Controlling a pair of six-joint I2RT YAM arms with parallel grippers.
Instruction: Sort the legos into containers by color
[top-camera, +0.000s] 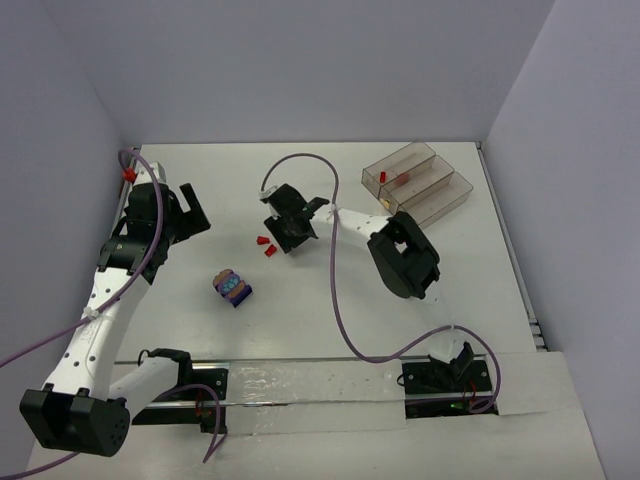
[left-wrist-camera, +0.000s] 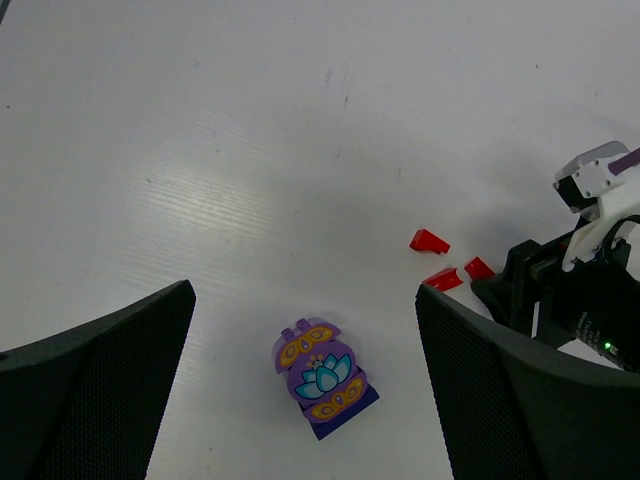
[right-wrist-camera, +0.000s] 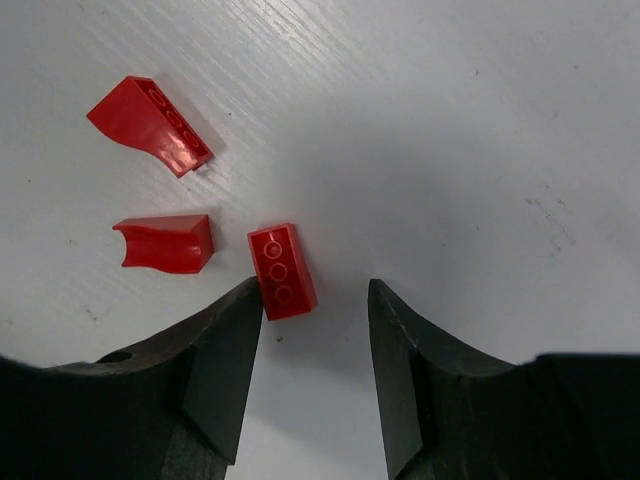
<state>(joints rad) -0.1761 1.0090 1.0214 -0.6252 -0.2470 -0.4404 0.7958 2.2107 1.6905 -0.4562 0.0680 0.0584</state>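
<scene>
Red legos (top-camera: 265, 243): 3 loose on the white counter (top-camera: 330, 310), close together, left of centre in the top view. Right fingers (right-wrist-camera: 225, 360) hang just over them, apart w/ a clear gap, clamped on nothing. The nearest red brick (right-wrist-camera: 283, 270) lies flat right at one fingertip, the other 2 just beyond. Purple clump (left-wrist-camera: 322, 378) w/ teal flower print sits apart from the reds, nearer the arm bases. Left fingers (left-wrist-camera: 110, 370) spread wide off to the back left of it, holding nothing. Smoky 3-compartment tray (top-camera: 418, 185) at far right, small red bits inside; can't tell which compartment.
</scene>
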